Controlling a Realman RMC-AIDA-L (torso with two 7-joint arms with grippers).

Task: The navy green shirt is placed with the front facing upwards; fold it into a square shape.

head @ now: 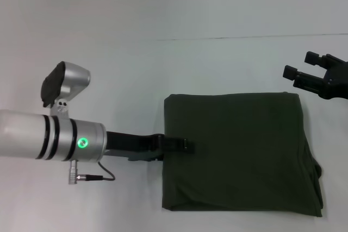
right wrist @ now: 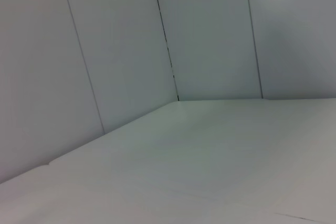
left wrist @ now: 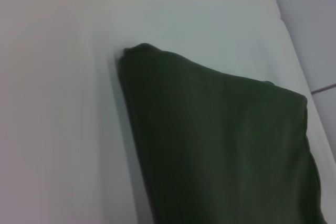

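The left pincer [head: 182, 145], reaching in from the frame's left edge, lies low over the left border of the navy green shirt [head: 239, 153], apparently to smooth or tuck the fold; whether its fingers are spread cannot be told. The shirt rests right of centre as a near-square, plain side up. At upper right, the right pincer [head: 300, 69] hovers spread, clear of the cloth. A white table [head: 125, 80] meets pale panelled walls.

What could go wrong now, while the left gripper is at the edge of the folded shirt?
The left gripper reaches over the left edge of the folded shirt; pulling back carelessly might drag that edge and loosen the fold. At the right side the layers are not flush, with cloth sticking out, so any tug could spoil the square. The right gripper hangs open beyond the far right corner, too far to steady it.
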